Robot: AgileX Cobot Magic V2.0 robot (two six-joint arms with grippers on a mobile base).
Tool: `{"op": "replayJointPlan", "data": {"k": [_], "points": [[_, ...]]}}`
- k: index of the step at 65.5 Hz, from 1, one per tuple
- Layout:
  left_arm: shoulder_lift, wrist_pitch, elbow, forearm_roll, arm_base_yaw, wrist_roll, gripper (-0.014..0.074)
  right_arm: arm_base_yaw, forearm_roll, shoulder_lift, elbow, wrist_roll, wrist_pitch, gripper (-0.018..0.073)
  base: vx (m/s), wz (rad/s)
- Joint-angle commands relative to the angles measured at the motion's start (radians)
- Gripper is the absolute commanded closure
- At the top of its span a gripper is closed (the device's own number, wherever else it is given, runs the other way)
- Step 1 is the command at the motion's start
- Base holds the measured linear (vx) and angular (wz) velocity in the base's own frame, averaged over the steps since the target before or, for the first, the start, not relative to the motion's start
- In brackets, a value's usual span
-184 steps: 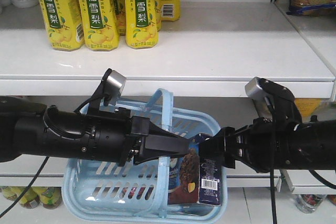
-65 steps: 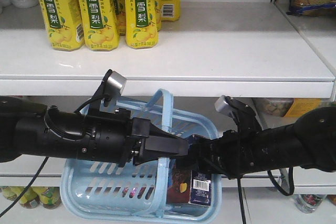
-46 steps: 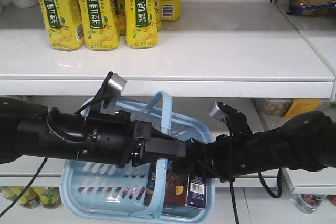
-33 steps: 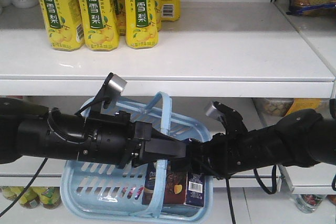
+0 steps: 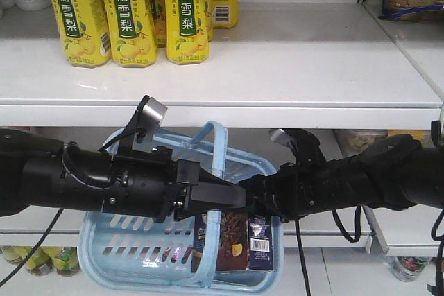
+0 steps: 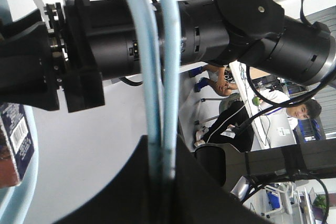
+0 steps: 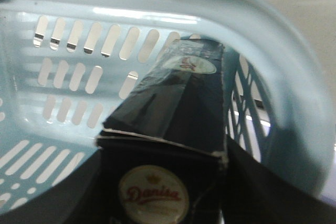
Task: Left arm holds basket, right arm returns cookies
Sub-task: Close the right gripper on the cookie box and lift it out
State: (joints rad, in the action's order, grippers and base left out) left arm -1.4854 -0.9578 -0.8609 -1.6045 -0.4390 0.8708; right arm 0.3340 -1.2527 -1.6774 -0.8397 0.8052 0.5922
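I have the right gripper (image 5: pixel 258 199) closed on the upper end of the cookie box (image 7: pixel 168 108). In the right wrist view the box fills the lower middle of the frame, with a dark jaw pressed against it on each side. The box stands upright inside the basket (image 5: pixel 125 258), towards the right end, near the slotted wall.

The left gripper (image 5: pixel 239 197) is clamped on the basket's two thin handles (image 6: pixel 157 77). In the left wrist view both hoops run down the centre of the frame and vanish between the black fingers (image 6: pixel 121 192) at the bottom. In the front view the two grippers meet nearly tip to tip in the middle of the frame, above the box.

On the end of the box nearest the right wrist camera, a pale oval logo (image 7: pixel 152 195) reads "Danisa" in red script under a small crown. A second oval further along the box is too blurred to read. A white barcode label (image 5: pixel 258 246) shows on the box side in the front view.

In the upper left of the front view, yellow cartons (image 5: pixel 128 12) marked 冰糖雪梨 stand on a white shelf (image 5: pixel 298 67).
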Motion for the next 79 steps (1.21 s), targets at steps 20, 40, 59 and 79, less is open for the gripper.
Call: {"op": "replayJointPlan", "data": {"k": [20, 40, 59, 79], "points": [[0.046, -0.042, -0.041, -0.175, 0.002, 0.024, 0.0599, -0.004, -0.009, 0.015, -0.028, 0.055, 0.012, 0.041, 0.0, 0.0], [0.046, -0.042, -0.041, -0.175, 0.002, 0.024, 0.0599, -0.036, -0.008, 0.112, -0.028, 0.075, 0.038, 0.047, 0.0, 0.0], [0.046, -0.042, -0.041, -0.175, 0.002, 0.024, 0.0599, -0.036, 0.1, 0.232, -0.028, -0.011, 0.054, 0.0469, 0.0, 0.0], [0.046, -0.042, -0.041, -0.175, 0.002, 0.024, 0.0599, -0.036, 0.181, 0.331, -0.028, -0.082, 0.076, 0.0469, 0.0, 0.0]]}}
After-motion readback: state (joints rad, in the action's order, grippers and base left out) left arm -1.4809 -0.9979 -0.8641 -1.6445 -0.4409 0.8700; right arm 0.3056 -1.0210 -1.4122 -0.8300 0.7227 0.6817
